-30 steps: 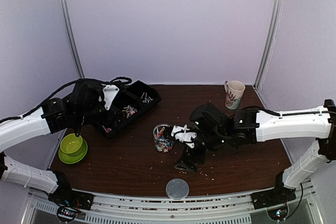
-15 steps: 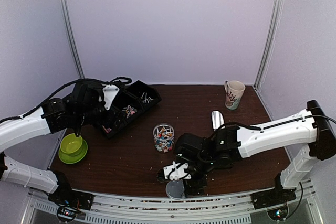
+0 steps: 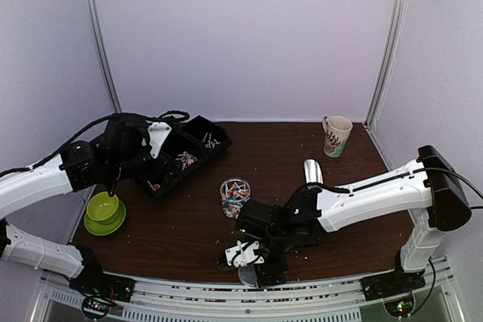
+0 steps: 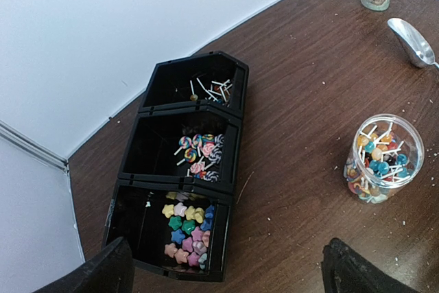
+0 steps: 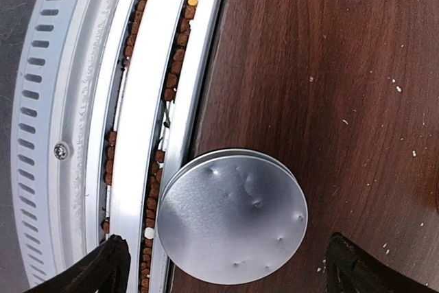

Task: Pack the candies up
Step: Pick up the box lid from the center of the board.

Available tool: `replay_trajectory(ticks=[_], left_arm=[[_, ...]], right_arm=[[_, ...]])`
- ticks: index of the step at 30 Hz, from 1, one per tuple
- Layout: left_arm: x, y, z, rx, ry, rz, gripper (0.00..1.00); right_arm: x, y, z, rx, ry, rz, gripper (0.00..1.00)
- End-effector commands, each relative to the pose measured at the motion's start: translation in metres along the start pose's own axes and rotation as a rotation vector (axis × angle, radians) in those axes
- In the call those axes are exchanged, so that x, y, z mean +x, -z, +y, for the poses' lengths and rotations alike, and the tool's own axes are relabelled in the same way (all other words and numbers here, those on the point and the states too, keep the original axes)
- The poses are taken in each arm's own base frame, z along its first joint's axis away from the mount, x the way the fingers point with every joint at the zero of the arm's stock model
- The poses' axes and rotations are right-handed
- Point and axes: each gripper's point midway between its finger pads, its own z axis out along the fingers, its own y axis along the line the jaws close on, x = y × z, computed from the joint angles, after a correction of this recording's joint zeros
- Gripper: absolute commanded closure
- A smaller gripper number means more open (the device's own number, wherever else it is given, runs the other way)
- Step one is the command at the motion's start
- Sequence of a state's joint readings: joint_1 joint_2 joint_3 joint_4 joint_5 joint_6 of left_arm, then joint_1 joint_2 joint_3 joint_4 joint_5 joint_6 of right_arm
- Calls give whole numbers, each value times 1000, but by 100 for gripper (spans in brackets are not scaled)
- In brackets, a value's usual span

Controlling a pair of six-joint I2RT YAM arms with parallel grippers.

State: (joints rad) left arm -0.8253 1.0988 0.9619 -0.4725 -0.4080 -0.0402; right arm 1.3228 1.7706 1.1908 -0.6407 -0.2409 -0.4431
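Two grippers, both with jaws spread wide and holding nothing: right gripper (image 5: pixel 233 265) hangs straight over the metal lid (image 5: pixel 233 216) at the near edge of the table (image 5: pixel 329 66), jaws straddling it, likely lining up a grab to cap the jar (image 4: pixel 383 158). Lid overhangs onto the rail (image 5: pixel 130 135), which should leave room to get under its rim. Left gripper (image 4: pixel 231 269) hovers high over the black tray (image 4: pixel 130 162), probably parked clear; the candies (image 4: pixel 186 228) sit partly in the tray's three compartments, partly in the open jar mid-table.
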Motion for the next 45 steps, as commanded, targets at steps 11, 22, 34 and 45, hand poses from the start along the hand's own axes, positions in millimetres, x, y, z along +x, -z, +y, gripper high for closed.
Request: replay_trajectory(ticks=[11,22,34,45], left_arm=[[-7,1,5,-14,22,-22,2],[-7,0,4,-13,24,-20,2],[-6,0,4,-10,23,-18,2],[-6,-1,2,-3,23,-17,2]], right_arm=[[5,-18,0,-22,-9,54,0],[8,-25,-4,-9,-13,78,0],[4,-26,-10,24,-30,57,1],[9,-29,-15,30,-63,68,0]])
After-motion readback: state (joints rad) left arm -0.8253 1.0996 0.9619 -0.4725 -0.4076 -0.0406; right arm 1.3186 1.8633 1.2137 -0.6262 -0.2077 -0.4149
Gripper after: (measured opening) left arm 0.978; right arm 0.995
